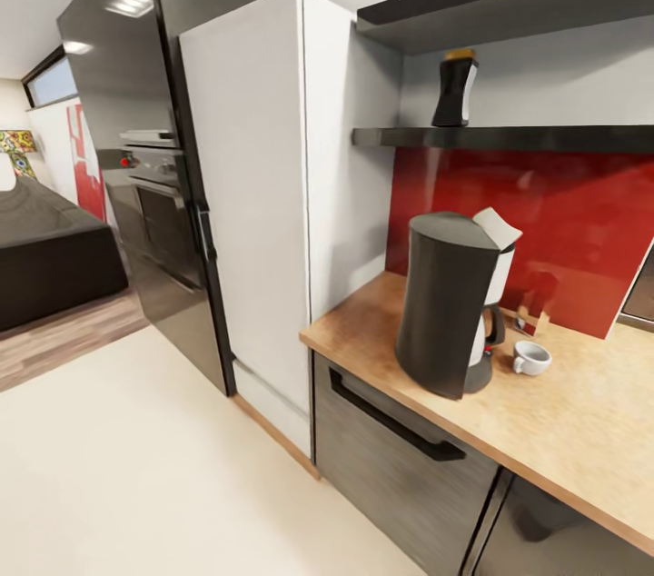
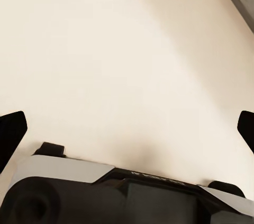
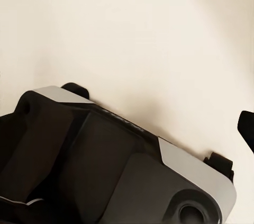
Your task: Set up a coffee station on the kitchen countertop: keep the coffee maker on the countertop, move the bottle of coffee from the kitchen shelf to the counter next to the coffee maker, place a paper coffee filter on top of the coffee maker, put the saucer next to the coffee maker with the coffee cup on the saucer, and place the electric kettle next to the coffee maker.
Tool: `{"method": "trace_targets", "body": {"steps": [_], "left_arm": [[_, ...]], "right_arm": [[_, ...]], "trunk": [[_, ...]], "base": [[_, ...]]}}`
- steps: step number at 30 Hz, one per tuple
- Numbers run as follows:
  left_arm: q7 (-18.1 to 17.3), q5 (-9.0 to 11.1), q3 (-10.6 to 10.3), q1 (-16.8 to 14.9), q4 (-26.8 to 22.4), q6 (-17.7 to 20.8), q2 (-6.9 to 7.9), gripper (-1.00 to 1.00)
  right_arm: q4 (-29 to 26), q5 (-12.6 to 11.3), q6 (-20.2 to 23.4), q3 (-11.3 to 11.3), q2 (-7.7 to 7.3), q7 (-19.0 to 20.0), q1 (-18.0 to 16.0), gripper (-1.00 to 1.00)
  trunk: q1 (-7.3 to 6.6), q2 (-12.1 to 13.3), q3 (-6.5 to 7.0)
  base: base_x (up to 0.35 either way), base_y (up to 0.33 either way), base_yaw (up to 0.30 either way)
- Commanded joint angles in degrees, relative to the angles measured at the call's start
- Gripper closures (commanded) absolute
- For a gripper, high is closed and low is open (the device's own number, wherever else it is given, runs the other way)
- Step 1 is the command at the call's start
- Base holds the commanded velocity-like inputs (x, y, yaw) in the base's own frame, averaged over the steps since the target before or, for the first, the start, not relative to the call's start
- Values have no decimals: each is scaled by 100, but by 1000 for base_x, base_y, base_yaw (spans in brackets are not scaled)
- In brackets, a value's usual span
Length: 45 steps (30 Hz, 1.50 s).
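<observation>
head view: coffee maker (image 1: 447, 303), tall matte dark grey with curved back, is seen on tan wood-grain kitchen countertop (image 1: 581, 431), white paper coffee filter (image 1: 497, 227) on top, white coffee cup (image 1: 530, 358) beside. left gripper (image 2: 127, 128) spread wide; right gripper's opening cannot be told.

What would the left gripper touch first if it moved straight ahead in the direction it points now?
Probably the pale cream floor. The left gripper is open with nothing between its fingers, and only that plain surface lies ahead. A grey edge sits off in one corner, away from its line. Depth is unclear.
</observation>
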Motion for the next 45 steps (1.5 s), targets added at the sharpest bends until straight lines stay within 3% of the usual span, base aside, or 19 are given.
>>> {"method": "trace_targets", "body": {"steps": [1, 10, 32, 37, 45], "left_arm": [[-7, 25, 14, 2, -8, -3, -4, -100], [-9, 24, 14, 2, -7, -3, -4, -100], [-8, 25, 12, 2, -7, -3, -4, -100], [-7, 24, 10, 2, -7, -3, -4, -100], [-9, 24, 13, 2, -7, -3, -4, -100]], "right_arm": [[-3, 60, -15, -49, 2, 27, -4, -100], [-3, 60, -16, -49, 2, 30, -4, -100], [-3, 60, -20, -49, 2, 26, -4, -100], [-8, 56, -19, -48, 2, -288, -4, -100], [4, 60, -16, -49, 2, -379, -4, -100]], "trunk": [[3, -5, -6], [3, -5, 0], [3, -5, 55], [3, -5, 56], [3, -5, 79]], "base": [[136, 227, -40], [128, 214, -75], [7, 25, -224], [0, 242, -24], [0, 53, -154]]}}
